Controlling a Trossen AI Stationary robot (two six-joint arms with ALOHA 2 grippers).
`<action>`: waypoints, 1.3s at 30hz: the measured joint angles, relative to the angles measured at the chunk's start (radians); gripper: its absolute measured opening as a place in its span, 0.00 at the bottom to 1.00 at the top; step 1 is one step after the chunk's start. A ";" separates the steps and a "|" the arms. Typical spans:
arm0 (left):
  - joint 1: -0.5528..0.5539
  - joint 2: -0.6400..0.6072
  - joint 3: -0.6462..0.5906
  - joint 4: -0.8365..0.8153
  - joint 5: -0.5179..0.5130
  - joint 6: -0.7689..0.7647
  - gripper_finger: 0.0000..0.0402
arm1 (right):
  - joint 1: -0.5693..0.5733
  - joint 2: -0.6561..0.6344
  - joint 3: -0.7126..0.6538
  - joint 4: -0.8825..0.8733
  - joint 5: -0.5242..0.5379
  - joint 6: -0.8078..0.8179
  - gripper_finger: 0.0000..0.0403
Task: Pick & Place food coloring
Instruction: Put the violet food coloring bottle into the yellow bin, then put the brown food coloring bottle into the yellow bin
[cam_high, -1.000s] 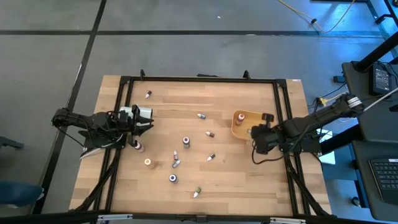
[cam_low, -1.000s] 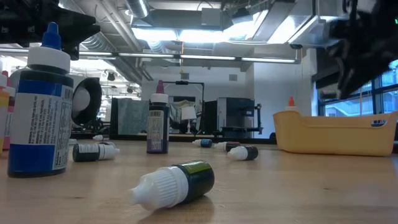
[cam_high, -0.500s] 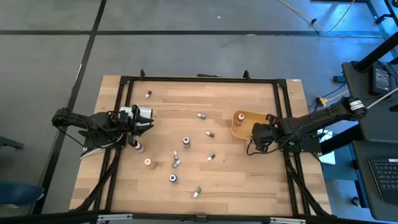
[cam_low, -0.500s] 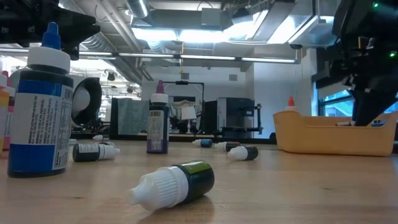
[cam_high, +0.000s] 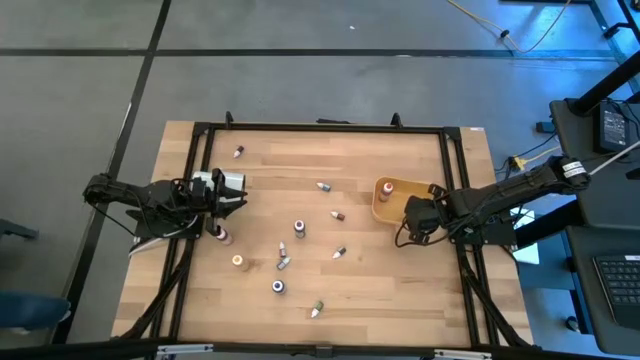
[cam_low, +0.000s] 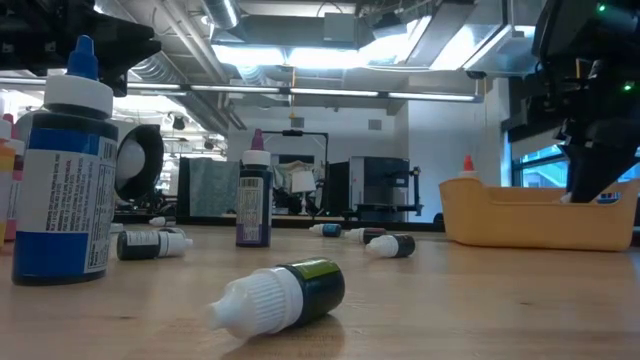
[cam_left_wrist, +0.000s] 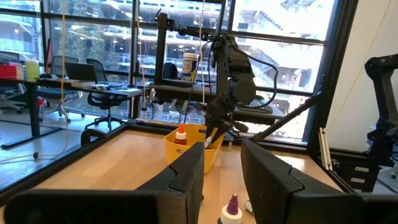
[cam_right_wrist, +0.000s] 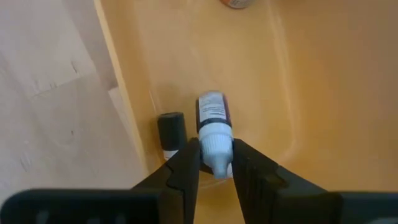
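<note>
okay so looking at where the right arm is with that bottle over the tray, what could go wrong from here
The right gripper has a bottle by its cap inside the tray, close to the wall. It could snag in the narrowly parted fingers or roll against the dark, white-capped bottle beside it. The gripper could also bump the tray's wall when lifting out and shift the tray.

The blue bottle (cam_low: 63, 175) closest to the low camera carries a white label of fine print, too small to read. The bottle (cam_right_wrist: 213, 124) in the yellow tray (cam_right_wrist: 323, 93) likewise.
</note>
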 joint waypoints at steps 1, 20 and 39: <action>0.000 0.000 0.000 0.000 0.000 0.000 0.26 | 0.000 0.000 0.000 0.000 0.000 0.001 0.23; 0.000 0.000 0.000 0.000 0.000 0.000 0.26 | 0.000 0.000 0.000 -0.026 -0.047 -0.006 0.24; 0.000 0.000 0.000 0.000 0.000 0.000 0.27 | 0.004 -0.002 0.152 0.006 -0.045 -0.076 0.42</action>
